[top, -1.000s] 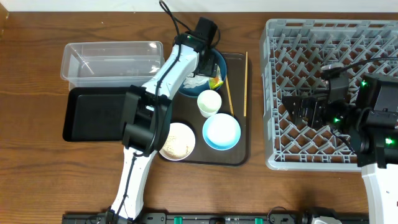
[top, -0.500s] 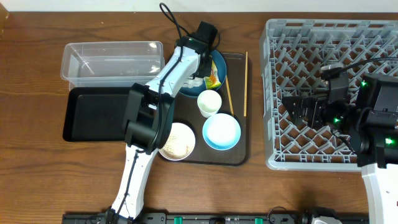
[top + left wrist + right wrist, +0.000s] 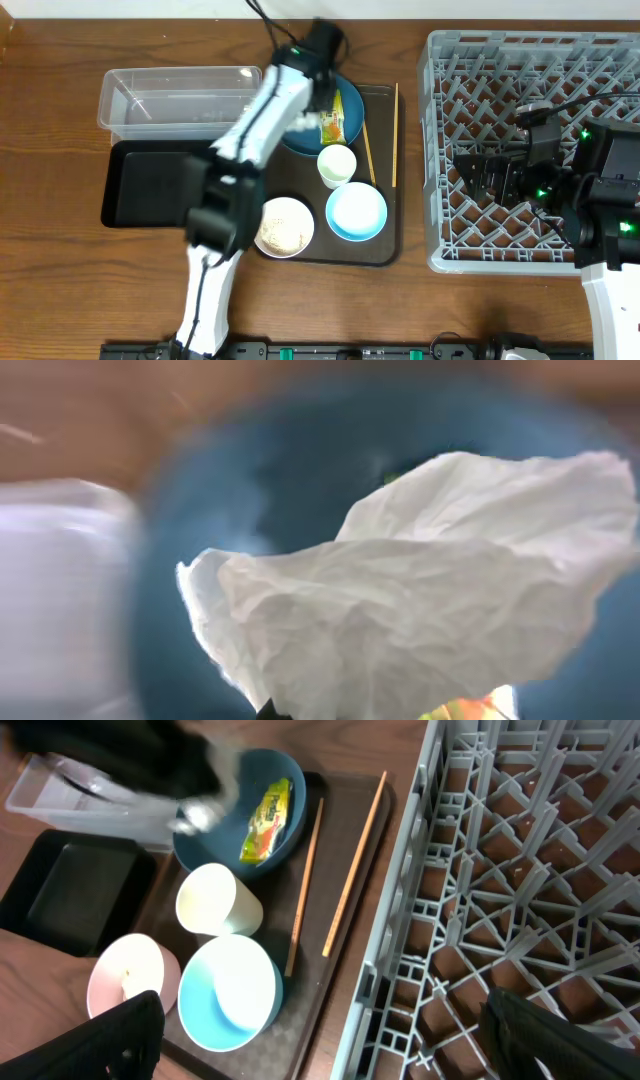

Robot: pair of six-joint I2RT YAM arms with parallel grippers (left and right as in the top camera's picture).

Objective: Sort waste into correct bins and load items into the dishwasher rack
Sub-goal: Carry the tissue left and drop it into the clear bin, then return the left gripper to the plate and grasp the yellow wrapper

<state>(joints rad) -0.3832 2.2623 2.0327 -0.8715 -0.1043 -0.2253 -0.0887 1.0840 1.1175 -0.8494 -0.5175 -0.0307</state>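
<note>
My left gripper (image 3: 312,100) is shut on the crumpled white tissue (image 3: 430,590), held just above the dark blue plate (image 3: 345,105); the arm is motion-blurred. The snack wrapper (image 3: 329,126) lies uncovered on that plate. On the tray are the white cup (image 3: 337,165), the light blue bowl (image 3: 356,212) and the white bowl (image 3: 283,228) holding rice. Two chopsticks (image 3: 305,885) lie right of the plate. My right gripper (image 3: 335,1050) hangs open and empty over the grey rack (image 3: 530,70).
The dishes stand on a dark brown serving tray (image 3: 385,245). The clear tub (image 3: 180,95) sits at the far left, with the black tray (image 3: 150,185) in front of it. Bare wooden tabletop (image 3: 60,280) lies in front.
My left gripper has shut on the tissue and lifted it off the plate toward the upper left, uncovering the snack wrapper. The right arm has not moved.
</note>
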